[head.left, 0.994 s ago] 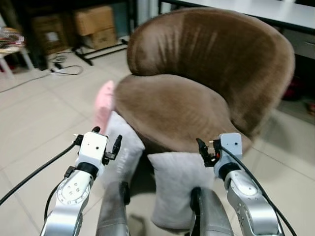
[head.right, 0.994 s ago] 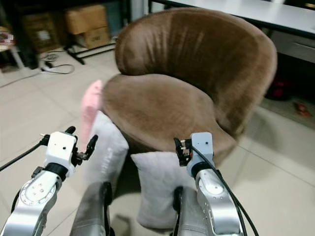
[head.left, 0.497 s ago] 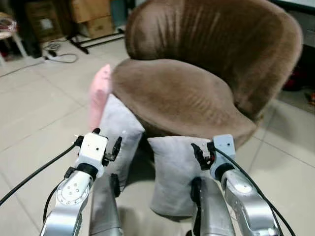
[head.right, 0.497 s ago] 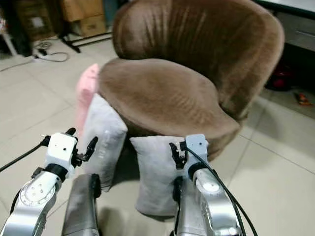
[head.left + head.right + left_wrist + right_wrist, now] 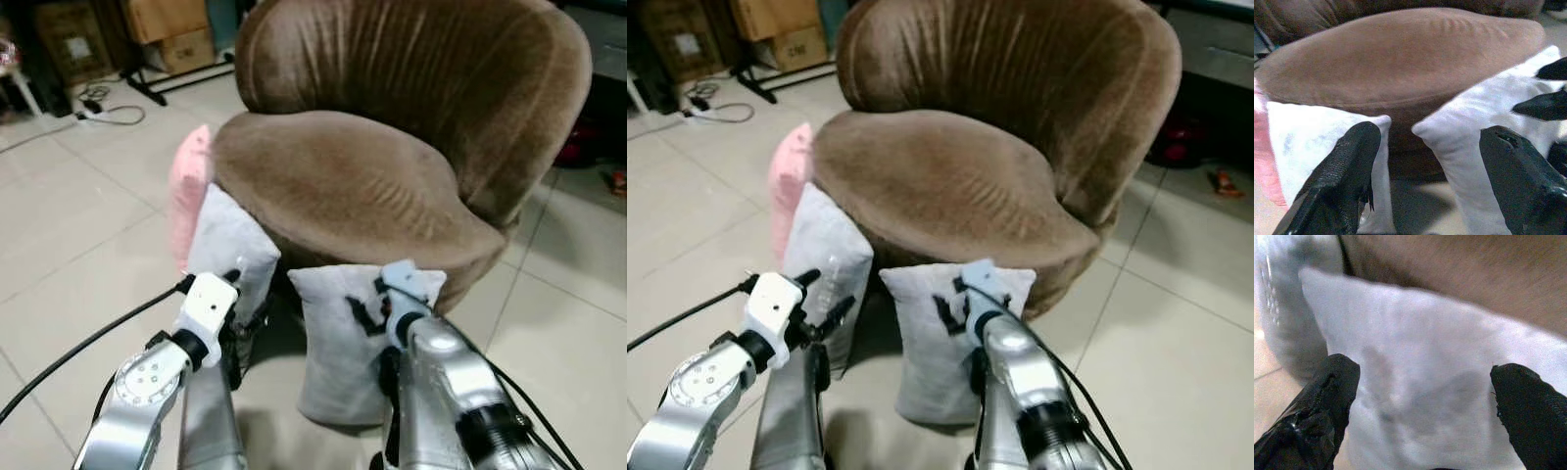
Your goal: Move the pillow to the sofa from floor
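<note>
A grey-white pillow (image 5: 328, 367) stands on the floor tiles, leaning against the front of the brown sofa chair (image 5: 343, 186). A second grey-white pillow (image 5: 230, 245) and a pink pillow (image 5: 186, 191) lean against the sofa's left side. My right gripper (image 5: 367, 305) is open, its fingers spread across the front pillow's upper face (image 5: 1420, 377). My left gripper (image 5: 245, 302) is open too, level with the gap between the two grey pillows (image 5: 1400, 161), and holds nothing.
Cardboard boxes (image 5: 181, 34) and a black rack stand at the back left, with a cable (image 5: 108, 110) lying on the tiles. A small red thing (image 5: 617, 181) lies at the far right. Open tiled floor stretches on both sides of the sofa.
The camera has dipped and come closer. My right gripper went forward and down onto the front pillow's top. My left gripper moved forward and right toward the gap between the grey pillows.
</note>
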Controlling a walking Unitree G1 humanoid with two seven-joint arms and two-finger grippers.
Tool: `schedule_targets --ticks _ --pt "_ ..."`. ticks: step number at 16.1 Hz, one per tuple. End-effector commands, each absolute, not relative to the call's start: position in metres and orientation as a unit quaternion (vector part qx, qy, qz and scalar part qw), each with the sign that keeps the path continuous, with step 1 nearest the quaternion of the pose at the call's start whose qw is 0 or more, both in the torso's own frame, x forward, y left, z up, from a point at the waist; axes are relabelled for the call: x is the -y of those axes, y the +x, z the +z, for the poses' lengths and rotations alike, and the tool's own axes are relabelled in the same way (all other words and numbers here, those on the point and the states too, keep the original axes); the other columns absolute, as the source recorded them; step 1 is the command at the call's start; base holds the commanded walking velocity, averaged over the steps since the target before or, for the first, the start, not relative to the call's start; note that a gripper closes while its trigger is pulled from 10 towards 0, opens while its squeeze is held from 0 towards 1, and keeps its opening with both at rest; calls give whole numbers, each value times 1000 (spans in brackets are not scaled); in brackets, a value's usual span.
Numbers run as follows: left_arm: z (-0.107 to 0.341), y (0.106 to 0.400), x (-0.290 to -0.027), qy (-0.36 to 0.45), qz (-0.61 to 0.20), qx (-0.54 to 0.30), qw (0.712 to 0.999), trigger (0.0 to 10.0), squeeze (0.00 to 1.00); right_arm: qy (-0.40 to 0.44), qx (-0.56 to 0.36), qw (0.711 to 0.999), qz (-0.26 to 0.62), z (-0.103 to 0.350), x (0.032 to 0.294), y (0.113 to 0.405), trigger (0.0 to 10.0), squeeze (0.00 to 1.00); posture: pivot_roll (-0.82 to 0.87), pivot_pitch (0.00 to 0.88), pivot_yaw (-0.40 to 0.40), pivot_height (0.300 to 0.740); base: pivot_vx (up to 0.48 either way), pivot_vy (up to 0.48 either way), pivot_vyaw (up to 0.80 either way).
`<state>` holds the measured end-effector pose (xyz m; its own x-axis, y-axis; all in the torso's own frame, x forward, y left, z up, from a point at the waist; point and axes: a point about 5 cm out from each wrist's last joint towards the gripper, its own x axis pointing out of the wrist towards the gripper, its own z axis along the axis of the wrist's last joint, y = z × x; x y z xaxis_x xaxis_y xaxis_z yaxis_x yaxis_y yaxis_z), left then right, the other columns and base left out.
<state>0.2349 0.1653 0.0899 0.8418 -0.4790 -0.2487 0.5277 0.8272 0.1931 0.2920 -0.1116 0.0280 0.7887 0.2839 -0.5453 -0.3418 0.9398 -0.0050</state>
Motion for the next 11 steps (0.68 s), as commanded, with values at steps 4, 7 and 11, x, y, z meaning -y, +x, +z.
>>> schedule_targets --ticks 4,7,11 --pt "97 230 -161 133 -311 -99 936 10000 0 -91 -281 945 140 24 107 314 10000 0 57 0 -29 446 0 0 0" --pt "103 222 -162 133 -315 -96 935 10000 0 -124 -279 945 120 28 108 324 10000 0 70 77 -50 446 0 0 0" --pt "109 205 -159 125 -327 -108 930 10000 0 -128 -304 936 123 18 101 320 10000 0 110 167 -76 446 0 0 0"
